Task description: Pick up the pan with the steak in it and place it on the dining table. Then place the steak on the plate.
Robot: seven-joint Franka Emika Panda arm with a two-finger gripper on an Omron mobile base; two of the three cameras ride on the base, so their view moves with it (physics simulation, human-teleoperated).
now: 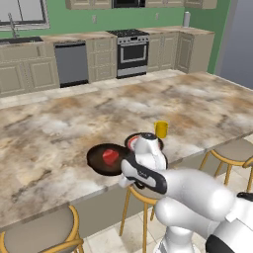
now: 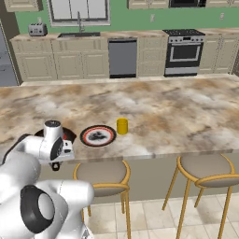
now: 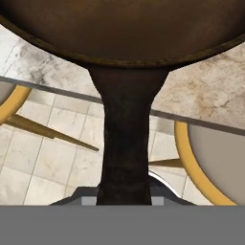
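Showing steak (image 1: 110, 157) in pan (image 1: 99, 161), left base view; handle (image 3: 127, 143) close, hand view

Arm (image 1: 197, 197): bent forward, wrist low at counter edge.
Gripper (image 3: 125, 194): clamped on pan handle (image 3: 127, 143), 12 o'clock.

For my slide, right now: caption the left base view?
Gripper holding the pan, steak inside, beside the plate.

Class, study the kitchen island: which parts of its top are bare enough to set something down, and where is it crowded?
The dining table is bare behind and left of the pan, and right of the yellow cup. It is crowded at the near edge, where the pan with the steak, the plate and the cup cluster.
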